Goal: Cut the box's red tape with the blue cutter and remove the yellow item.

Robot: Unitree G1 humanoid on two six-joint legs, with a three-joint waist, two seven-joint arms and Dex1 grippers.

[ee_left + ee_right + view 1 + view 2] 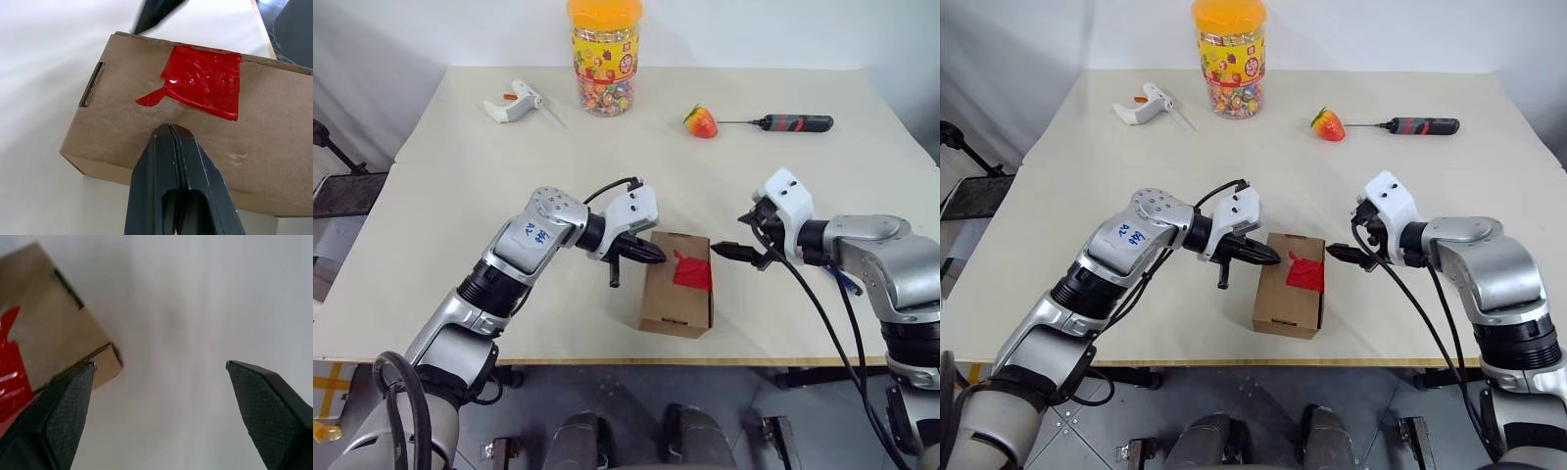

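Observation:
The brown cardboard box (pixel 671 294) lies near the table's front edge, closed, with the red tape (pixel 693 270) across its top; one corner of the tape is peeled and wrinkled (pixel 203 81). My left gripper (pixel 656 256) is shut, and its joined fingertips (pixel 169 131) rest against the box top just beside the tape. My right gripper (pixel 730 235) hovers open just right of the box, holding nothing, with the box corner (pixel 58 333) beside one finger. A thin blue sliver (pixel 843 281) shows under my right forearm; I cannot tell whether it is the blue cutter. The yellow item is hidden.
At the back of the table (pixel 460 196) stand an orange-lidded candy jar (pixel 604 59), a white pistol-shaped tool (pixel 519 101), a strawberry (pixel 700 121) and a black-and-red screwdriver (pixel 793 123). The box sits close to the table's front edge.

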